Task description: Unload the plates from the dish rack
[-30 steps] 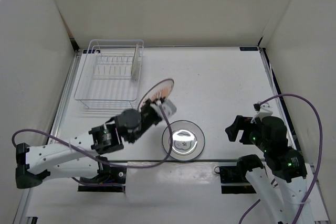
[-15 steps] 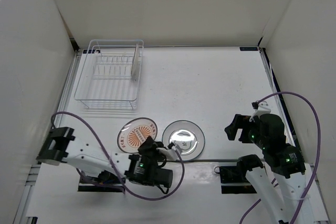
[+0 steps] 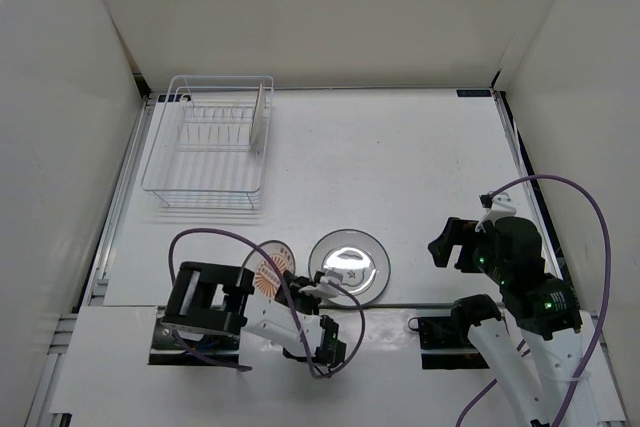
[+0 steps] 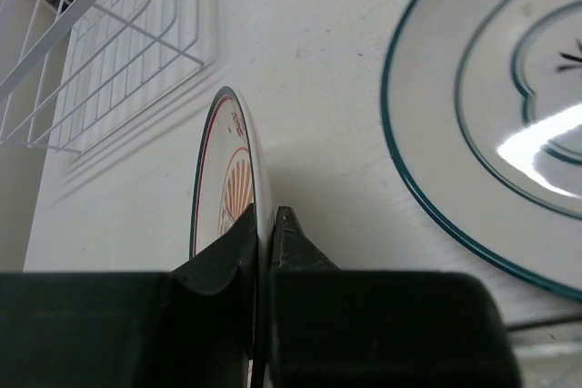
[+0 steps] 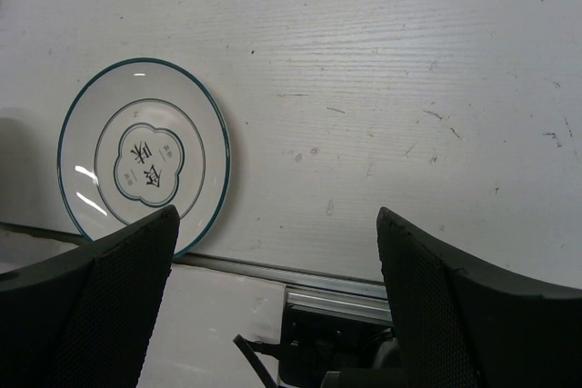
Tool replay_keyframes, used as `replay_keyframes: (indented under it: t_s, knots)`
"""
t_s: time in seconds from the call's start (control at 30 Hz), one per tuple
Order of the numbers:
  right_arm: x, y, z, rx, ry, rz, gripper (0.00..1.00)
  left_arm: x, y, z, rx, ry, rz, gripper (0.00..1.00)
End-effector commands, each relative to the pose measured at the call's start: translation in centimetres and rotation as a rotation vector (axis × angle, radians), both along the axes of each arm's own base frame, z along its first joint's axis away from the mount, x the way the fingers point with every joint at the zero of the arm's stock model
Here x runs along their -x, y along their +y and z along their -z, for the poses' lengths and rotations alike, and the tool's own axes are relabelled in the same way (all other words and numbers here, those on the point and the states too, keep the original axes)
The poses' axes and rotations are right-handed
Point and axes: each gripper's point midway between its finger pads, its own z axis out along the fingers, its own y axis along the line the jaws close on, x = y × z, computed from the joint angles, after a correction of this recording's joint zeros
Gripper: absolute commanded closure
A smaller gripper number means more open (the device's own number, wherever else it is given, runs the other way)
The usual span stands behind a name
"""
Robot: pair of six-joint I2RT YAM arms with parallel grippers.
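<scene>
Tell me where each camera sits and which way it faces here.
Top external: fixed above and behind, looking down on the white table, the white wire dish rack, the left arm and right arm.
Left wrist: low over the table, facing the rack; left claw pinches the orange sunburst-patterned round plate, seen nearly edge-on.
Right wrist: raised, tilted down at the table; the open right claw frames it.
All three share the glossy teal-rimmed white round plate.

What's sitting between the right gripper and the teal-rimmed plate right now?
Nothing. The right wrist view shows only bare white table between the open right gripper and the teal-rimmed plate, and the top external view agrees.
</scene>
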Motion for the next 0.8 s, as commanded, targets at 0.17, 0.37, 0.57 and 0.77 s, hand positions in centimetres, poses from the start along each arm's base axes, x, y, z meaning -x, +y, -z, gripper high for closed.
replay_keyframes:
  t_s: [0.17,0.37,0.57,0.77]
  knots:
    - [-0.4,0.3,-0.5,-0.009,-0.027,-0.013,0.10,-2.8,7.0,-7.1,-0.239,-0.121,-0.054,0.95]
    - [-0.4,0.3,-0.5,-0.010,-0.028,-0.013,0.10,-4.0,8.5,-5.8,-0.275,-0.108,-0.084,0.95]
    - [-0.4,0.3,-0.4,-0.009,-0.021,-0.012,0.10,-5.2,7.3,-6.2,-0.366,-0.139,-0.146,0.92]
    - [-0.4,0.3,-0.3,-0.009,-0.019,-0.014,0.10,-5.9,7.0,-4.8,-0.406,-0.123,-0.220,0.82]
